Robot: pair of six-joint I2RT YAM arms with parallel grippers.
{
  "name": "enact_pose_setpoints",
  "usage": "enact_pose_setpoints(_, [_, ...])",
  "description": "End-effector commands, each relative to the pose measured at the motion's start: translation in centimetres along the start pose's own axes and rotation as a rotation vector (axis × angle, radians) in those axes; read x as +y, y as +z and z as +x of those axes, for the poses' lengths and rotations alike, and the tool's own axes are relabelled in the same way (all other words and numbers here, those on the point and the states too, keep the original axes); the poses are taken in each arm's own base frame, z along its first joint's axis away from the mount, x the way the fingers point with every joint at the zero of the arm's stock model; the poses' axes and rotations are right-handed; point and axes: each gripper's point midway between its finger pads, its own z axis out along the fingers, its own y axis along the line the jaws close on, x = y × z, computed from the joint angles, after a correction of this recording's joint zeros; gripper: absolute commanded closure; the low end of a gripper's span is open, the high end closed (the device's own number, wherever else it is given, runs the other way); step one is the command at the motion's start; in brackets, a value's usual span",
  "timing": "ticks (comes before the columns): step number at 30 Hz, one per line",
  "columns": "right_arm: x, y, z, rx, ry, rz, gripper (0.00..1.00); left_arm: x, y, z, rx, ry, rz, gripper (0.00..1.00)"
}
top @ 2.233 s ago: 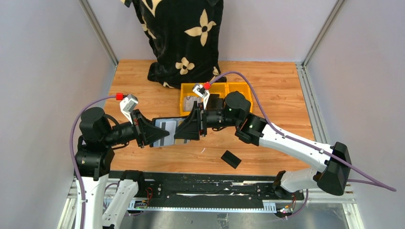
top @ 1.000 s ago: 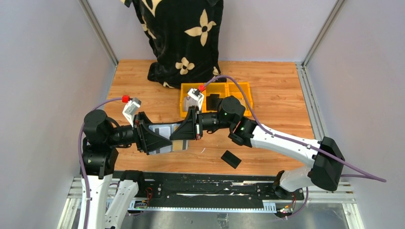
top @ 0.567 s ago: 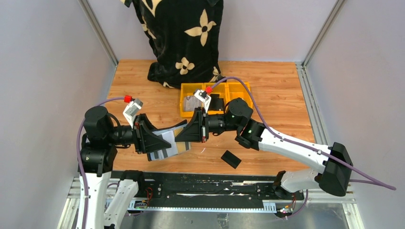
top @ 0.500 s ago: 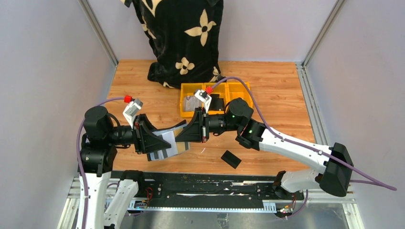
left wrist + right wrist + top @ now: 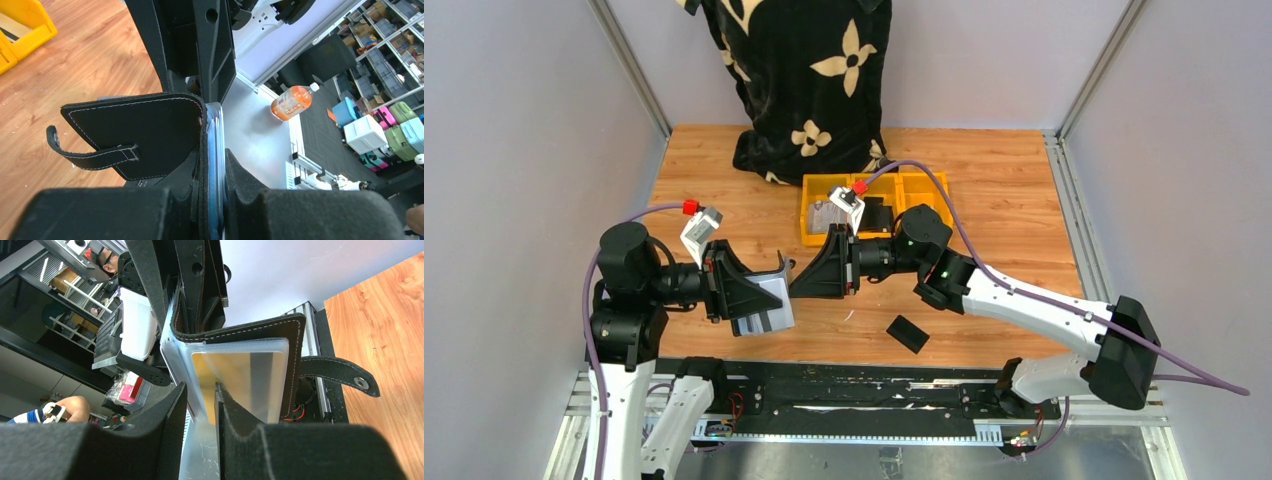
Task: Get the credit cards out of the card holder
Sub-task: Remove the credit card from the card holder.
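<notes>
My left end effector (image 5: 212, 170) clamps the card holder (image 5: 135, 130) on edge above the desk (image 5: 1014, 190), at 8 o'clock from the yellow bins (image 5: 929, 188). My right end effector (image 5: 201, 400), at the holder's 3 o'clock, stands slightly parted at a sleeved credit card (image 5: 240, 385).

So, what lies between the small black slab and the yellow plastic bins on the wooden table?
Only bare wooden table, with the right arm's black wrist crossing above it; the top view shows this.
</notes>
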Motion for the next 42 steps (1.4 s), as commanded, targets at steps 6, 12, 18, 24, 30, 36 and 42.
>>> enact_pose_setpoints(6, [2.0, 0.0, -0.1, 0.008, -0.015, -0.071, 0.70, 0.0, 0.0, -0.9, -0.018, 0.038, -0.032, 0.97])
enact_pose_setpoints(12, [2.3, -1.1, 0.1, 0.019, -0.057, -0.020, 0.65, 0.3, 0.0, -1.0, -0.025, 0.045, -0.050, 0.97])
enact_pose_setpoints(18, [2.6, -1.0, 0.3, 0.036, -0.074, -0.022, 0.57, 0.3, 0.0, -1.1, -0.027, 0.052, -0.052, 0.96])
enact_pose_setpoints(24, [1.9, 0.2, 0.8, 0.072, -0.058, -0.028, 0.55, -0.1, 0.0, -1.3, -0.029, 0.056, -0.049, 0.96])
enact_pose_setpoints(30, [2.2, 1.4, 0.8, 0.092, -0.053, -0.061, 0.58, -0.1, 0.0, -1.4, -0.033, 0.062, -0.055, 0.95])
enact_pose_setpoints(36, [2.3, 1.8, 0.8, 0.102, -0.036, -0.077, 0.88, 0.2, 0.0, -1.5, -0.037, 0.057, -0.066, 0.86])
enact_pose_setpoints(42, [1.8, 1.0, 0.9, 0.090, -0.039, -0.049, 1.00, -0.8, -0.1, -1.3, -0.020, 0.054, -0.017, 0.72])
